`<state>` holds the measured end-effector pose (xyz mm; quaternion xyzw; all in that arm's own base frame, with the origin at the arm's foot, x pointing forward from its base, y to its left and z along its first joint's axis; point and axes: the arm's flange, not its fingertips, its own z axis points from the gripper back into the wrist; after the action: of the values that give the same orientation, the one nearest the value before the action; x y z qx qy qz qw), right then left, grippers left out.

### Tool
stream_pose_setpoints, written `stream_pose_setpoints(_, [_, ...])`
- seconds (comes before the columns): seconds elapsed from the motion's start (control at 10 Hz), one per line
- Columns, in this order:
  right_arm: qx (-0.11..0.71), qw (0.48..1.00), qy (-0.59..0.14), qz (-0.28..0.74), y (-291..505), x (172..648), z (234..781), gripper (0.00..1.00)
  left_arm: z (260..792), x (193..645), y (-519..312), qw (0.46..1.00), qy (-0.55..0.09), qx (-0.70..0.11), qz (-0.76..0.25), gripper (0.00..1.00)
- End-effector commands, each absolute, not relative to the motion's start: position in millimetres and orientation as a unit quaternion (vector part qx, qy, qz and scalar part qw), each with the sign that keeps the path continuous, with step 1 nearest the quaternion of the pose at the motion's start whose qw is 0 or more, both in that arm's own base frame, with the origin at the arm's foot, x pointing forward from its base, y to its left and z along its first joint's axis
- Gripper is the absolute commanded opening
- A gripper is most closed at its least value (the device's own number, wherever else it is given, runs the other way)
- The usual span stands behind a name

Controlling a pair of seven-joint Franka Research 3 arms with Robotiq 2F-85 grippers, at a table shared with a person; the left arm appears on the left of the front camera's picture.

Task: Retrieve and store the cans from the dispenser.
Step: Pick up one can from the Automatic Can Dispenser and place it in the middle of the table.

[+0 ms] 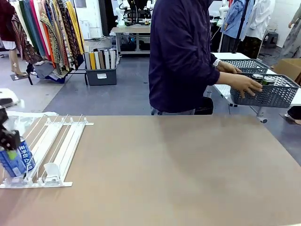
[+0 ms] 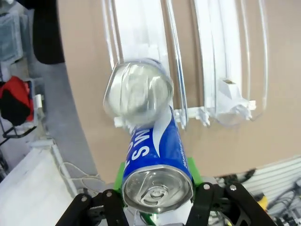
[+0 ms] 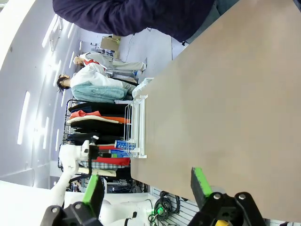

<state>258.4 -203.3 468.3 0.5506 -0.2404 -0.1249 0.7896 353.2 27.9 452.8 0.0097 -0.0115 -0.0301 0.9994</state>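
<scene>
Firstly, front view: left gripper at the picture's left edge, closed from above on a blue can. The can stands at the front end of the dispenser, in the leftmost lane. Its long axis is near upright, leaning slightly, top toward the gripper. Judged: the grip is taken at the top end so the can lifts clear of the lane's front stop. Person across the table holds a basket in both hands, with cans in it; likely the store.

Next, left wrist view: can clamped between the green pads, silver top facing the camera. Its axis runs away along the fingers toward the dispenser. A blurred silvery round shape sits at its far end; cannot tell what.

Lastly, right wrist view: right gripper wide open, nothing between its pads, above the table's near edge. Dispenser and can are well apart from it.
</scene>
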Motion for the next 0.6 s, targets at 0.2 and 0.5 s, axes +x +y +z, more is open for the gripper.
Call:
stream_pose_setpoints(0.2, [0.554,0.786,-0.247,-0.118,-204.6,257.9,469.2,1.00,605.4,330.6,62.7,0.990,-0.061,-0.099,-0.083,0.00])
stream_pose_setpoints(0.5, [0.554,0.786,-0.247,-0.118,-204.6,257.9,469.2,1.00,656.9,311.4,100.0,0.987,-0.104,-0.118,-0.036,0.00])
